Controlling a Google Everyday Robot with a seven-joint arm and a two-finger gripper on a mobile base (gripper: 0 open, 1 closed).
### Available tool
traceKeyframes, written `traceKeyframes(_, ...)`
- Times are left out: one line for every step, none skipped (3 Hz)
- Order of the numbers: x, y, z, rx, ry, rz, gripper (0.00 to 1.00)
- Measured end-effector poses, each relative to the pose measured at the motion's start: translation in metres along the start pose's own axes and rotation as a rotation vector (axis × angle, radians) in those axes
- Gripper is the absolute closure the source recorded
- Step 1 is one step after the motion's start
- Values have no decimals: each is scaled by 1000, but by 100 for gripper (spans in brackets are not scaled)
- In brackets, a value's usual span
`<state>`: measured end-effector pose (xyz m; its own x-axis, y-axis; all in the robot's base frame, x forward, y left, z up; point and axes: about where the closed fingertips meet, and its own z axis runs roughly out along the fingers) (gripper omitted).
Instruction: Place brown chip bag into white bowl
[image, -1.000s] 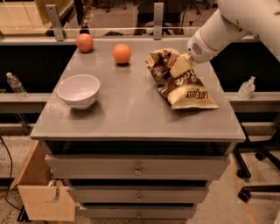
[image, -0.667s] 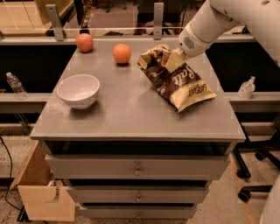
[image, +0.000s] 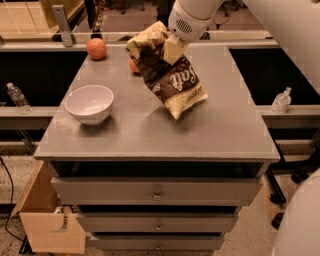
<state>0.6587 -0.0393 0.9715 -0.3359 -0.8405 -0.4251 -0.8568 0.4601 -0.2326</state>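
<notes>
The brown chip bag (image: 167, 75) hangs in the air above the middle of the grey cabinet top (image: 200, 135), tilted, with its tan lower end pointing down to the right. My gripper (image: 169, 47) is shut on the bag's upper end, below the white arm coming in from the top right. The white bowl (image: 89, 103) stands empty on the left side of the top, well left of the bag and lower in view.
One orange fruit (image: 96, 48) sits at the back left; another (image: 133, 65) is mostly hidden behind the bag. The cabinet has drawers (image: 157, 192) in front. A cardboard box (image: 47, 220) stands at lower left. Bottles stand on side ledges, left (image: 18, 98) and right (image: 281, 100).
The bag has been lifted off the cabinet top and carried left toward the middle, held by my gripper. The bowl and fruits have not moved.
</notes>
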Motion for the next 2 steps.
traceKeyframes(0, 0, 0, 0, 0, 1, 100)
traceKeyframes(-9, 5, 3, -6, 70, -55, 100)
